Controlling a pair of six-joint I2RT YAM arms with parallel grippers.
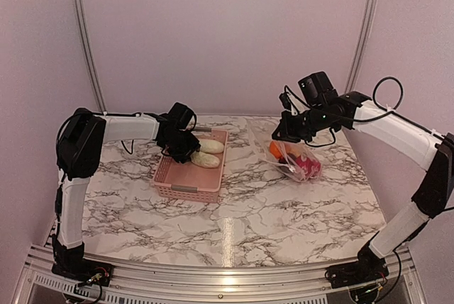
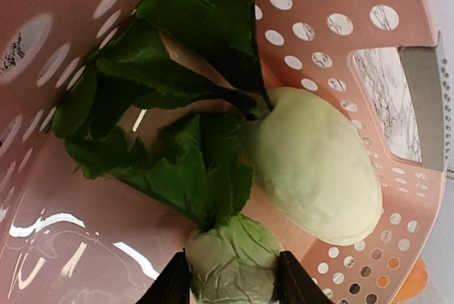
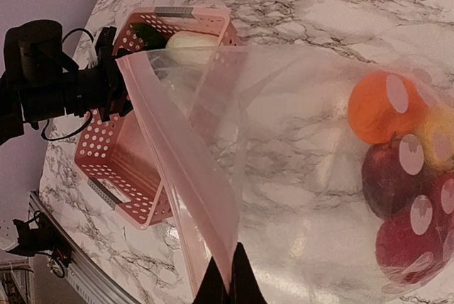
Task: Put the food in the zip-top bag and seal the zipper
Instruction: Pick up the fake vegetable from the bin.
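In the left wrist view my left gripper has its fingers pressed on both sides of the pale bulb of the leafy green food, which lies in the pink basket beside a white oblong food. From above, the left gripper is down in the basket's far end. My right gripper is shut on the mouth edge, with the zipper, of the clear zip-top bag, holding it up and open. Orange, yellow, dark purple and red food lie inside the bag.
The pink basket stands left of centre on the marble table, with two white oblong pieces in its far end. The bag lies to its right. Metal posts stand at the back corners.
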